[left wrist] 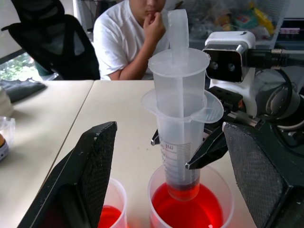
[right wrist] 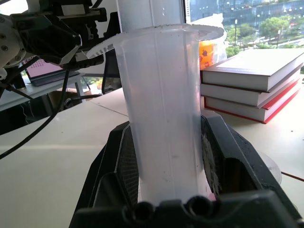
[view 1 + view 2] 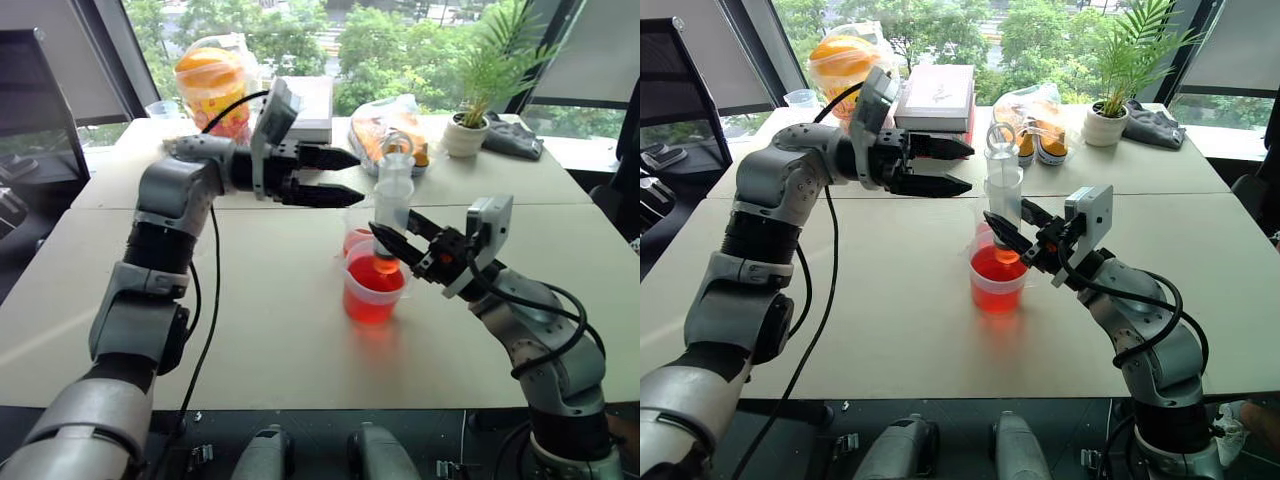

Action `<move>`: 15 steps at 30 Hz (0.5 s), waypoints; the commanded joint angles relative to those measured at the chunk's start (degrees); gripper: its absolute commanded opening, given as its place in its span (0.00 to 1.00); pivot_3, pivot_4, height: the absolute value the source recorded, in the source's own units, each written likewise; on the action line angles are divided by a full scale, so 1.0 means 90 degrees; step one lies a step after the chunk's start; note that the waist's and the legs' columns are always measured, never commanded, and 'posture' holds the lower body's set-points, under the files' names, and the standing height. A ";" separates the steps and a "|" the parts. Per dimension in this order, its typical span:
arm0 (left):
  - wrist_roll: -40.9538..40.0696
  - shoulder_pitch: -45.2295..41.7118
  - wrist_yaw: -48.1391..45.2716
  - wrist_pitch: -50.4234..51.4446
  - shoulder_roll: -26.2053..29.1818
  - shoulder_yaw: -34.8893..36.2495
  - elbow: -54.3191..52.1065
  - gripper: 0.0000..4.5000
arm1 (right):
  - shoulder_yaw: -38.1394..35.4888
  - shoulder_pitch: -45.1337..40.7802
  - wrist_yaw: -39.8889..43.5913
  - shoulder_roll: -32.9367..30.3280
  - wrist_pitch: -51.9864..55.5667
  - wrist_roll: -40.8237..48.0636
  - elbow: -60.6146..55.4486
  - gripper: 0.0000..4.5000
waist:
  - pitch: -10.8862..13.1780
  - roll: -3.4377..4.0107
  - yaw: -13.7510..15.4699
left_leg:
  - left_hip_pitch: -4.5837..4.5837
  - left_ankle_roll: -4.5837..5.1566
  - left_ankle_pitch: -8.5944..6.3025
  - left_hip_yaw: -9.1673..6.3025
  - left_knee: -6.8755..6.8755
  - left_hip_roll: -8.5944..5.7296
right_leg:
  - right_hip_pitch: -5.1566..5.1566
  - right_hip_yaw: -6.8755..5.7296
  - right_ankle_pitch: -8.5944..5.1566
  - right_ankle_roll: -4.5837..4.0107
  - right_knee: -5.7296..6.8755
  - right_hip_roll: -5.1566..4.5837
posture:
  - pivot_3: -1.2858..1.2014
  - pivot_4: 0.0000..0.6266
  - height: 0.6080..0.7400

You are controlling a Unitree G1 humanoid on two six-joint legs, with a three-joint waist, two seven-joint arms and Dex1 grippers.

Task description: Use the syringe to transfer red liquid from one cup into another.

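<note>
Two arms were near the syringe (image 3: 392, 210), but only one had it. The right gripper (image 3: 392, 243) had its jaws pinched tight on the clear barrel, low down. The syringe stood straight up, its long way running up and down. Its orange tip dipped into the red liquid (image 3: 372, 298) in the wide beaker (image 3: 374, 290) on the counter (image 3: 270, 330). The white plunger stuck up out of the top of the syringe. The small cup (image 3: 356, 240) sat just behind the beaker, touching it or nearly so, with a little red in it too.

The left gripper (image 3: 345, 176) was off to the left of the syringe's top, close by but apart from it. Its jaws were spread wide, holding nothing, and pointed sideways at the plunger. I think the left one was the nearer to the plunger, so it would be the one to work it next.
</note>
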 commanded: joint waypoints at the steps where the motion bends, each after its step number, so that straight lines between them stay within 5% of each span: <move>1: -0.0011 0.0091 0.0079 -0.0030 0.0180 0.0215 -0.0308 0.81 | -0.0399 -0.0410 -0.0160 -0.0025 0.0144 0.0439 -0.0198 0.32 | 0.0000 0.0000 0.0004 | 0.0000 0.0000 0.0000 0.0000 0.0002 0.0000 | 0.0002 0.0000 0.0000 0.0000 0.0000 -0.0001 | 0.52 0.24 1.00; 6: 0.0070 0.0412 0.0526 -0.0072 0.0289 0.0388 -0.0384 0.81 | -0.0863 -0.1772 -0.0339 -0.0194 0.0834 0.1211 0.0587 0.32 | 0.0000 0.0000 -0.0005 | 0.0001 0.0000 0.0000 -0.0001 0.0002 0.0000 | 0.0002 -0.0001 0.0000 0.0000 0.0000 -0.0004 | 0.52 0.24 1.00; 9: 0.0060 0.0510 0.0678 -0.0049 0.0305 0.0429 -0.0497 0.81 | -0.0659 -0.2778 -0.0169 -0.0127 0.0446 0.0723 0.1942 0.32 | 0.0000 0.0000 -0.0012 | 0.0005 0.0000 0.0000 0.0001 -0.0001 0.0001 | 0.0001 -0.0001 0.0001 -0.0002 0.0000 -0.0004 | 0.52 0.24 1.00; 15: 0.0018 0.0582 0.0950 0.0008 0.0337 0.0515 -0.0707 0.81 | -0.0203 -0.3290 0.0403 0.0338 -0.1067 -0.0292 0.3973 0.32 | 0.0000 0.0000 -0.0003 | 0.0003 0.0000 0.0000 0.0004 -0.0007 0.0000 | 0.0001 -0.0001 0.0001 -0.0002 -0.0006 -0.0003 | 0.52 0.24 1.00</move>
